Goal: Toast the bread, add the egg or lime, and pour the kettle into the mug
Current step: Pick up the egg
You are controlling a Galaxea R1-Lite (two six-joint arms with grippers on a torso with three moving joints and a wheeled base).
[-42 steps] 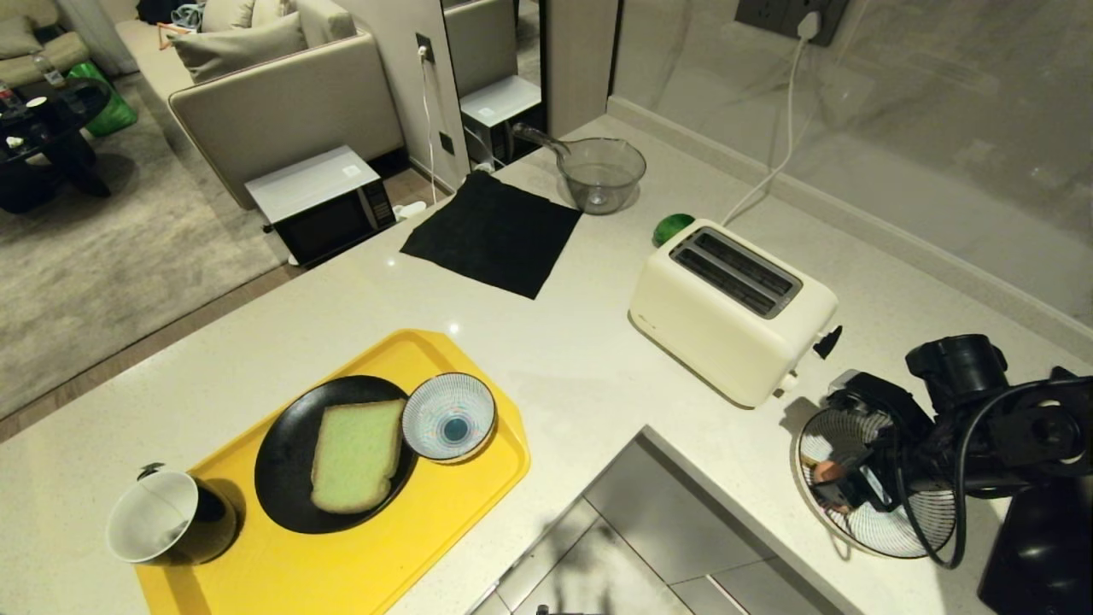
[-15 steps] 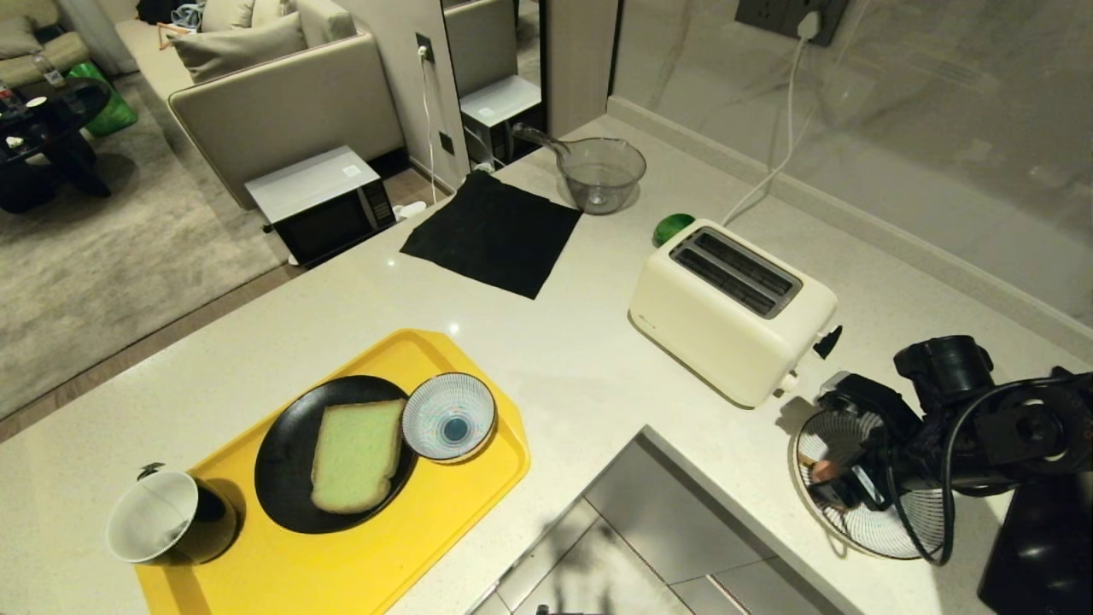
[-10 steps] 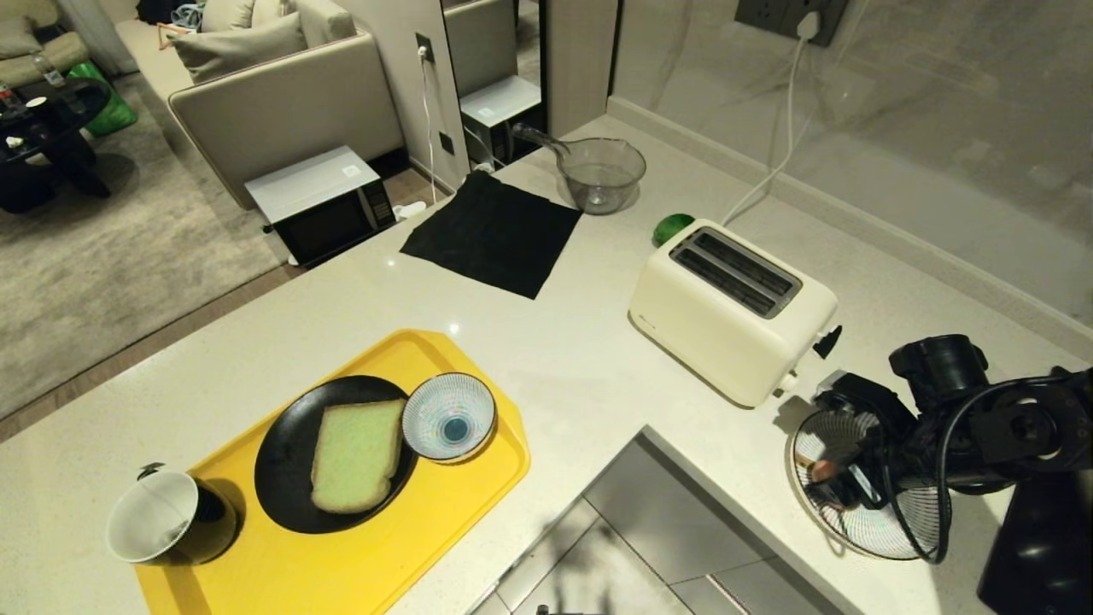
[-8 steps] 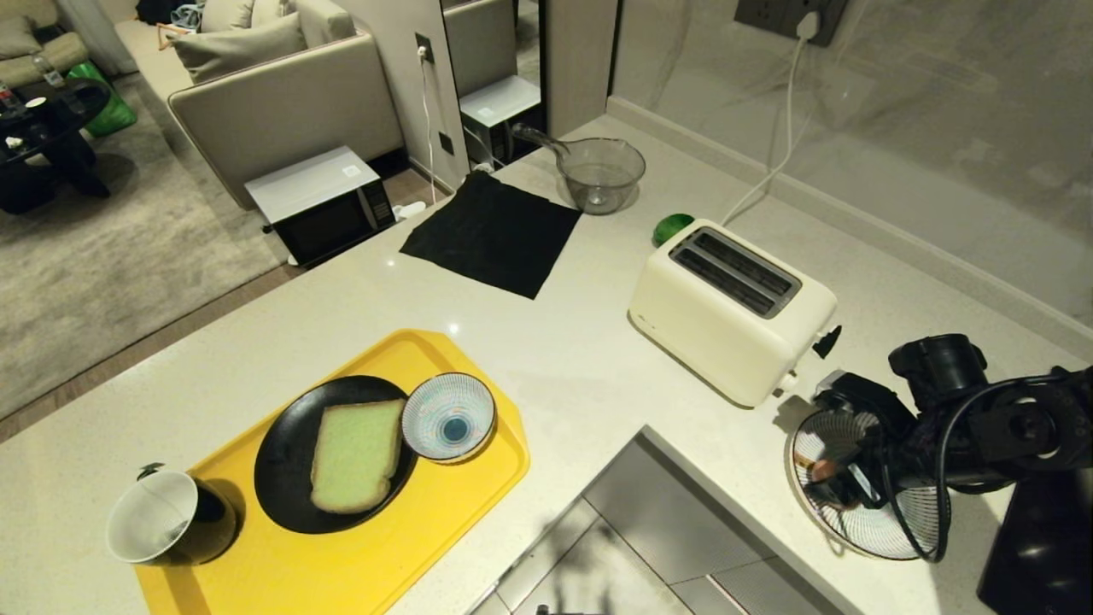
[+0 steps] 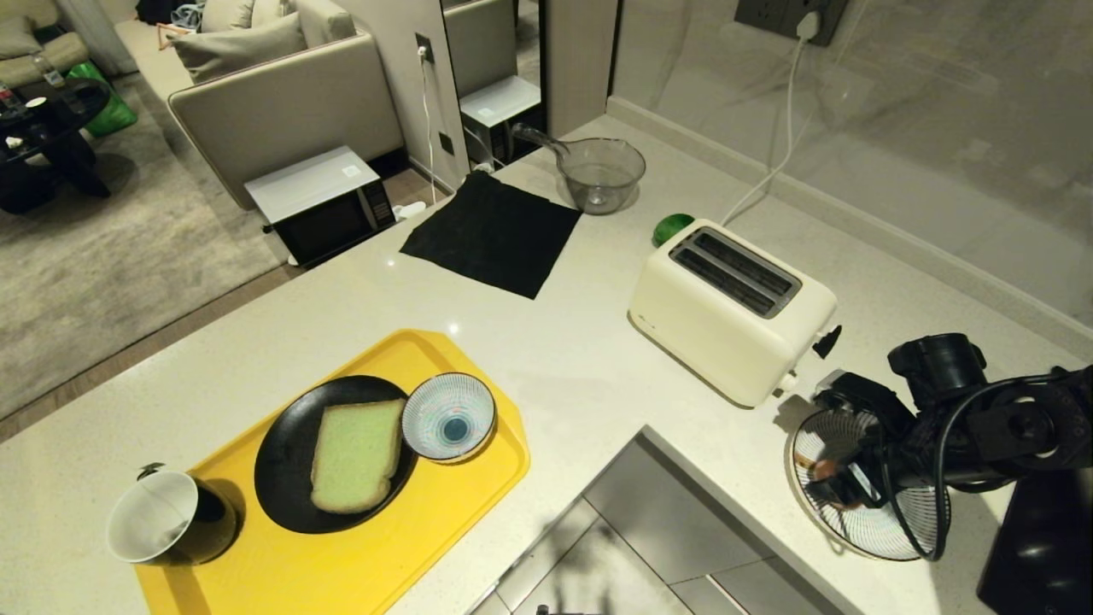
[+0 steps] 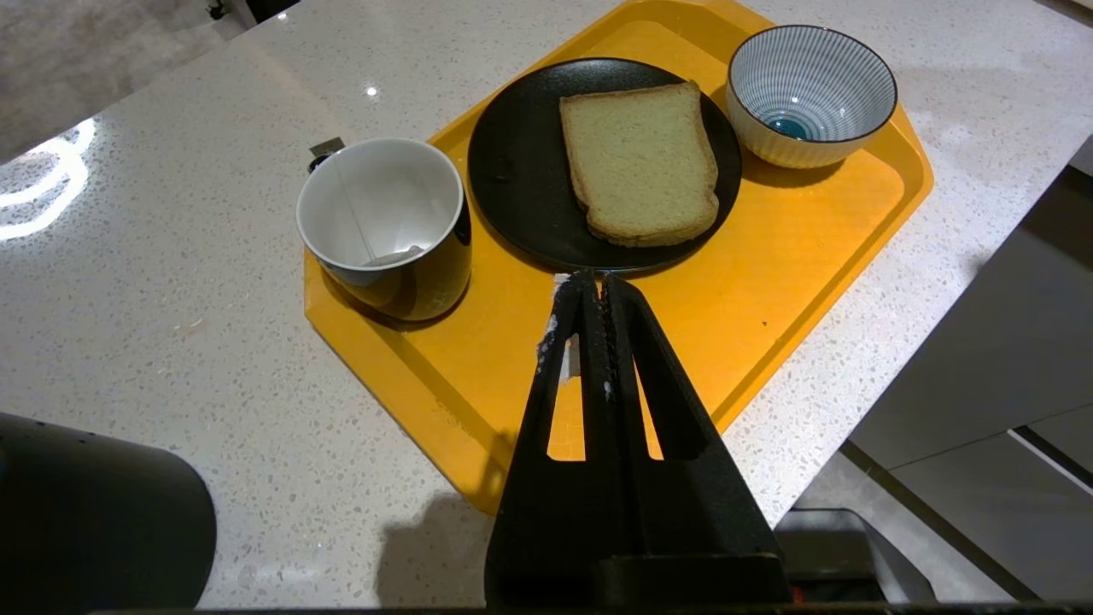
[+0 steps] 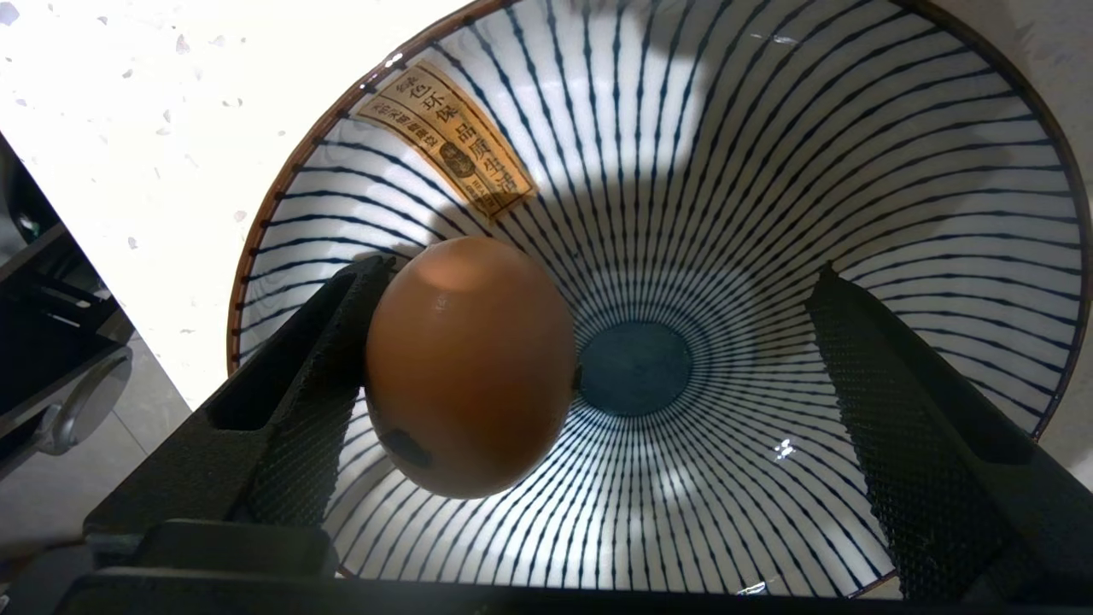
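The egg (image 7: 470, 367), fragile and slick, sits at nine o'clock in the striped bowl (image 7: 854, 171); the released right gripper (image 7: 589, 376) should pinch its middle gently

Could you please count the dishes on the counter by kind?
Striped bowls: 2, one on the yellow tray at, a larger one holding the egg.
Black plate: 1, under the bread.
Mug: 1.
Glass bowl: 1.
Total: 5.
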